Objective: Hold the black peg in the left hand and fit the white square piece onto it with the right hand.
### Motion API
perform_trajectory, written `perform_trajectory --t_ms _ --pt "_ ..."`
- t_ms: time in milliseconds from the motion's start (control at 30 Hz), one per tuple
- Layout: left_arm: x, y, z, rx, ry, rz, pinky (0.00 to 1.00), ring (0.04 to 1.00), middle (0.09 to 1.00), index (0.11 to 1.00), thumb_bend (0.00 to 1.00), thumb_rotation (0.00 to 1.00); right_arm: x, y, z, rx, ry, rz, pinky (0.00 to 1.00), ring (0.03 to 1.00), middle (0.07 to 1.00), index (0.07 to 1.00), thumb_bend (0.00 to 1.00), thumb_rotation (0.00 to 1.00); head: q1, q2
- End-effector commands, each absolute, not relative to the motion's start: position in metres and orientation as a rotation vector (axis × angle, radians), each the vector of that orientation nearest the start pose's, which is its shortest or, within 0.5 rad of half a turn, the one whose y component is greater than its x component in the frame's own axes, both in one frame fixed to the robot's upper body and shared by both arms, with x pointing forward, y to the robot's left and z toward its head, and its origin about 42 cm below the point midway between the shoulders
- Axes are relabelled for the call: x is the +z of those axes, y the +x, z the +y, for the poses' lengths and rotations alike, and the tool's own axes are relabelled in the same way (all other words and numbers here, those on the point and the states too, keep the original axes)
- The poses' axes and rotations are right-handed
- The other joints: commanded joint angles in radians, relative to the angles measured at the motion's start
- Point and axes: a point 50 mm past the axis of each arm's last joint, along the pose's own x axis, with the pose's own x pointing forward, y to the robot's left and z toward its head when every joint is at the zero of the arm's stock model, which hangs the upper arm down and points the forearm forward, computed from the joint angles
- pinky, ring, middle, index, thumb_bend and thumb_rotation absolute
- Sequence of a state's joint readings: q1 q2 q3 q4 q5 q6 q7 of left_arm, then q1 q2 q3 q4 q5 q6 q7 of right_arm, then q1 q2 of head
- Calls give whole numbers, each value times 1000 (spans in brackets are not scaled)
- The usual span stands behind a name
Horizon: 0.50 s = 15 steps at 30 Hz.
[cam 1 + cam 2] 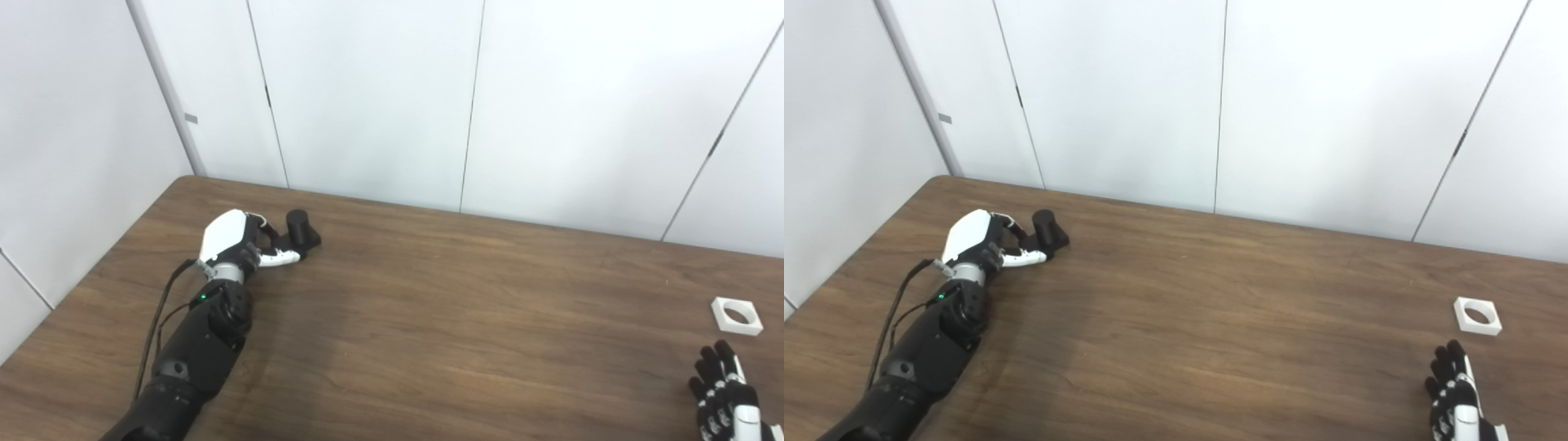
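We see left hand (242,242) at far left of table (429,318), fingers around black peg (301,229); white square piece (737,315) lies at right; right hand (726,392) near it, released, fingers apart

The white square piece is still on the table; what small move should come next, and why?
Probably the right hand should reach forward to the white square piece, which lies flat just beyond its spread fingers, untouched. The left hand already has its fingers at the black peg.
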<state>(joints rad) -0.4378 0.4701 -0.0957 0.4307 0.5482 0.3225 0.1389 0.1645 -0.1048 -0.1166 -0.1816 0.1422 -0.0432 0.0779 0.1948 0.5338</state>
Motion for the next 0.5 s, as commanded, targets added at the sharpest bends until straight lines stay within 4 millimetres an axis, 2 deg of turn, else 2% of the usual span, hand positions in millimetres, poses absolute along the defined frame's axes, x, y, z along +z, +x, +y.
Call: perform_trajectory --t_ms 0,200,467 --pt "173 421 373 252 1061 159 1000 909 784 488 513 56 99 217 -274 -75 30 -33 1000 991 982 1000 420 1000 0 2" --pt "170 406 357 172 1039 119 1000 918 793 488 512 55 99 218 -272 -78 20 -39 1000 981 971 1000 411 1000 -8 8" --pt "155 370 305 70 968 18 1000 891 781 489 508 50 100 222 -269 -63 19 -46 1000 982 972 1000 418 1000 -27 23"
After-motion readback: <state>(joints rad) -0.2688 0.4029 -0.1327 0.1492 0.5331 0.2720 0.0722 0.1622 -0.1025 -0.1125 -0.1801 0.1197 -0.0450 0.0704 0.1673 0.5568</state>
